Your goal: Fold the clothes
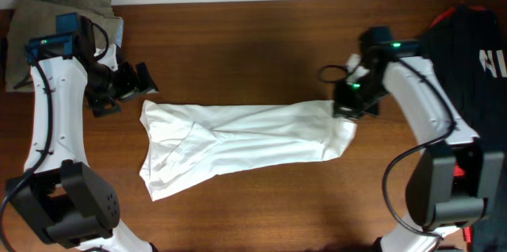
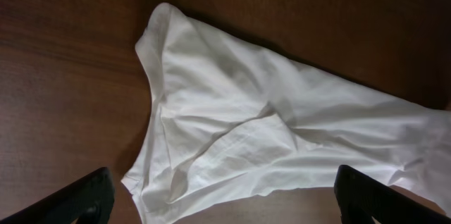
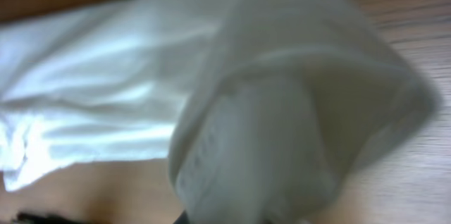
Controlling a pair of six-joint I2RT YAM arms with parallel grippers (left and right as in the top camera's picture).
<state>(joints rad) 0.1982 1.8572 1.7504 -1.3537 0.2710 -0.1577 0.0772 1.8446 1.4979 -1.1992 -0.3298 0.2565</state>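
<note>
White wrinkled cotton T-shirt (image 1: 238, 145): your right gripper (image 1: 347, 103), at its 3 o'clock end, seemingly pinches it; left gripper (image 1: 127, 93), 9 o'clock, gapes released.

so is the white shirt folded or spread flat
Partly folded: the white T-shirt lies as a narrow band, layers doubled over, its right end bunched at the right gripper.

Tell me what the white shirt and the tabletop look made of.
White T-shirt: thin soft knit, likely cotton, matte; it creases and lies limp. Tabletop: dark brown wood or wood-look laminate, can't tell which; grain streaks, faint sheen.
</note>
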